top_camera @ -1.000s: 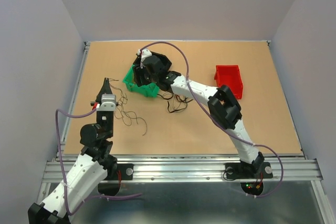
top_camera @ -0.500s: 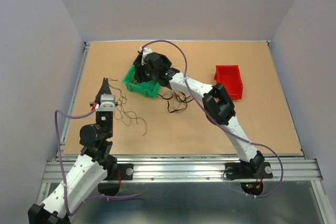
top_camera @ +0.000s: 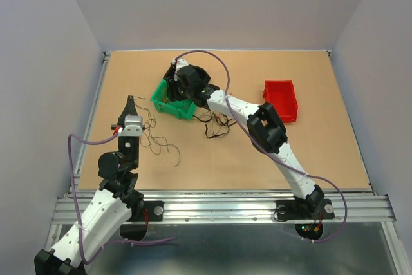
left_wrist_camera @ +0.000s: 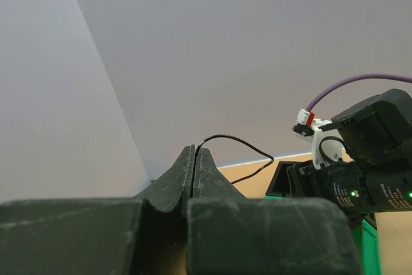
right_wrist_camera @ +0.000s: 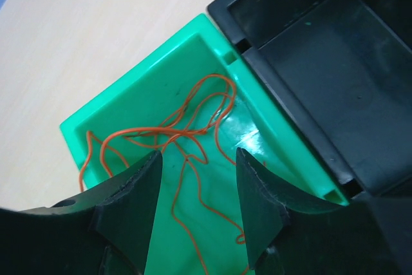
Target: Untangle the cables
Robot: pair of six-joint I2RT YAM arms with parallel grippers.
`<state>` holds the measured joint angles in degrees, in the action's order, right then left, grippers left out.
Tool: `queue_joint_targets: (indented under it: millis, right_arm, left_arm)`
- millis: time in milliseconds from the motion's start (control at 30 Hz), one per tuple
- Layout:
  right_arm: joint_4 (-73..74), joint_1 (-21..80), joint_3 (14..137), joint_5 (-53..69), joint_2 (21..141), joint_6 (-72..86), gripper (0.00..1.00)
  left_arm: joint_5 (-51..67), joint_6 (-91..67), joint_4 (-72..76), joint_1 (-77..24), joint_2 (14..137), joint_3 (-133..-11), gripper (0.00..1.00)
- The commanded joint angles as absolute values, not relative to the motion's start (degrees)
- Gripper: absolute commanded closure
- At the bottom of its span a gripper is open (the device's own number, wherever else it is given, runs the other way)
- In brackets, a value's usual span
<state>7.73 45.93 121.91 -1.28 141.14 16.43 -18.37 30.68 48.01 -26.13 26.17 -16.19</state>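
My left gripper [top_camera: 131,100] is shut on a thin black cable [left_wrist_camera: 239,143] and holds its end up above the table; in the left wrist view [left_wrist_camera: 194,150] the cable passes between the closed jaws. More black cable [top_camera: 158,138] lies in loops beside it. A small tangle of black and brown cables [top_camera: 215,124] lies mid-table. My right gripper [top_camera: 172,88] hovers open over the green bin [top_camera: 162,103]. In the right wrist view [right_wrist_camera: 198,152] its jaws stand wide apart above orange-red cables [right_wrist_camera: 193,127] lying loose in the green bin [right_wrist_camera: 116,114], and grip nothing.
A black bin [right_wrist_camera: 309,49] stands against the green bin's far side. A red bin [top_camera: 281,98] sits at the right of the table. Grey walls close in the table on three sides.
My right gripper has come slightly lower over the green bin, and the arm's elbow has moved inward. The left arm has not moved.
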Motion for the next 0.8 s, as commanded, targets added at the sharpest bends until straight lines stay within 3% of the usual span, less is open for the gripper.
queue_joint_targets:
  millis: [0,333,767]
  right_arm:
    - [6.4,46.2,122.0,-8.2,136.4,16.7,0.45]
    - [5.1,48.5,119.3,-6.3,132.5,13.6,0.44]
    - [5.5,49.4,122.6,-2.5,137.2,14.3,0.45]
  left_arm:
    - [-17.8,31.0,50.8,-25.7,26.6,-18.2,1.0]
    - [-17.3,30.9,50.6,-25.7,27.0,-18.1,1.0]
    - [-16.8,30.8,50.4,-25.7,27.2,-18.1,1.0]
